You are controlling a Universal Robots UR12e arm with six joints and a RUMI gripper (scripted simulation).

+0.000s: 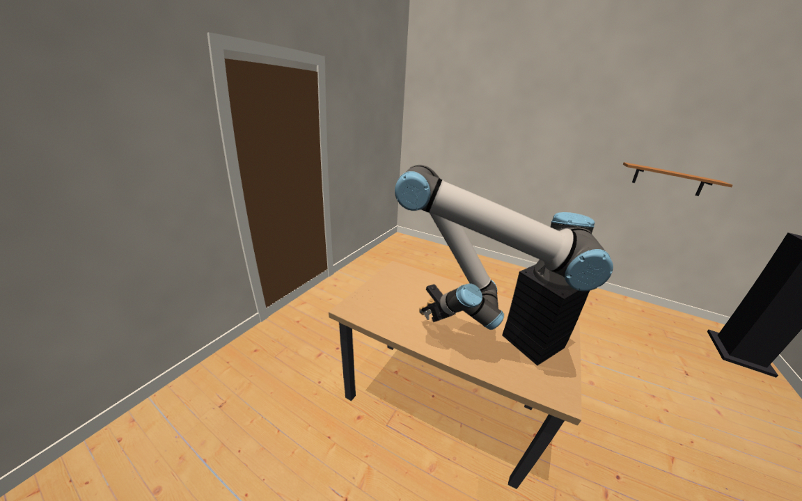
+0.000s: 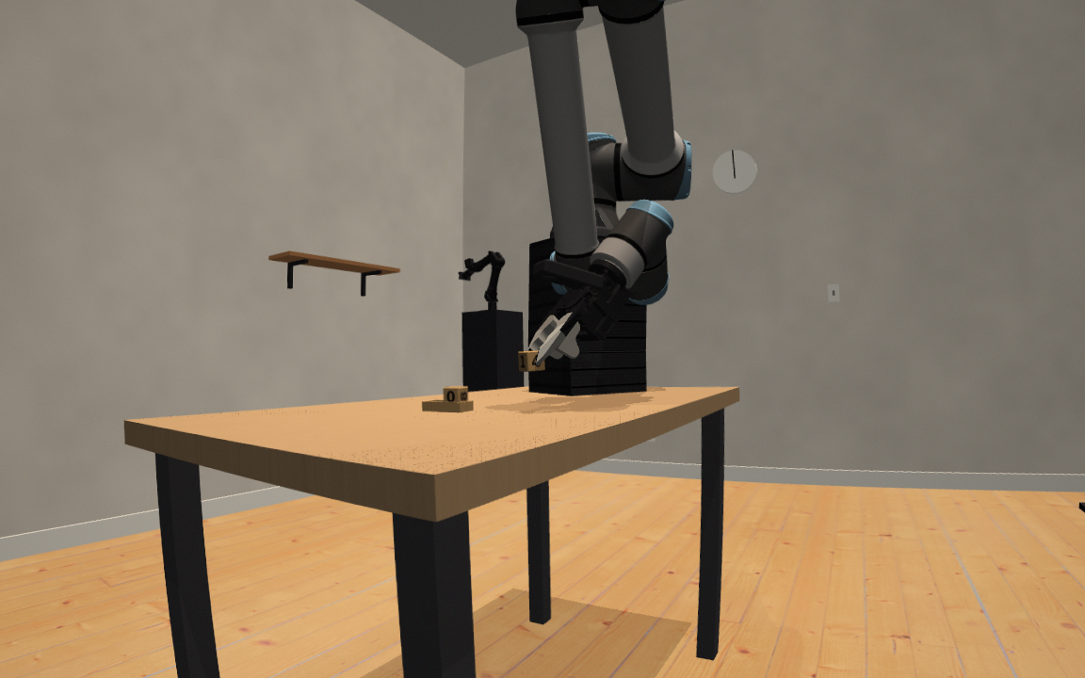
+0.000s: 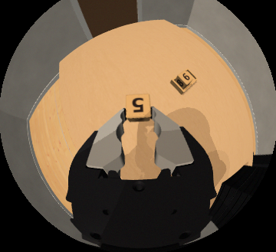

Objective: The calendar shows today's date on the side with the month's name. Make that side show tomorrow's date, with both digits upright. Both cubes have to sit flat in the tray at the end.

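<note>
My gripper (image 3: pixel 138 108) is shut on a wooden digit cube (image 3: pixel 138 107) and holds it in the air above the table. In the wrist view the cube's top face shows a 5, upside down to the camera. The held cube also shows in the exterior view (image 2: pixel 530 361), well above the table top. The wooden tray (image 2: pixel 446 405) lies on the table with the other cube (image 2: pixel 454 394) sitting in it, a 0 facing the exterior camera. In the wrist view the tray and its cube (image 3: pixel 184 80) lie to the upper right, with a 9 and an 8 visible. In the top view the gripper (image 1: pixel 429 309) hides the cube.
The arm stands on a black ribbed pedestal (image 2: pixel 587 324) at the table's far end. The table edge (image 2: pixel 437 484) is near the camera in the exterior view. A brown door (image 1: pixel 276 174) and a wall shelf (image 2: pixel 332 263) are away from the table.
</note>
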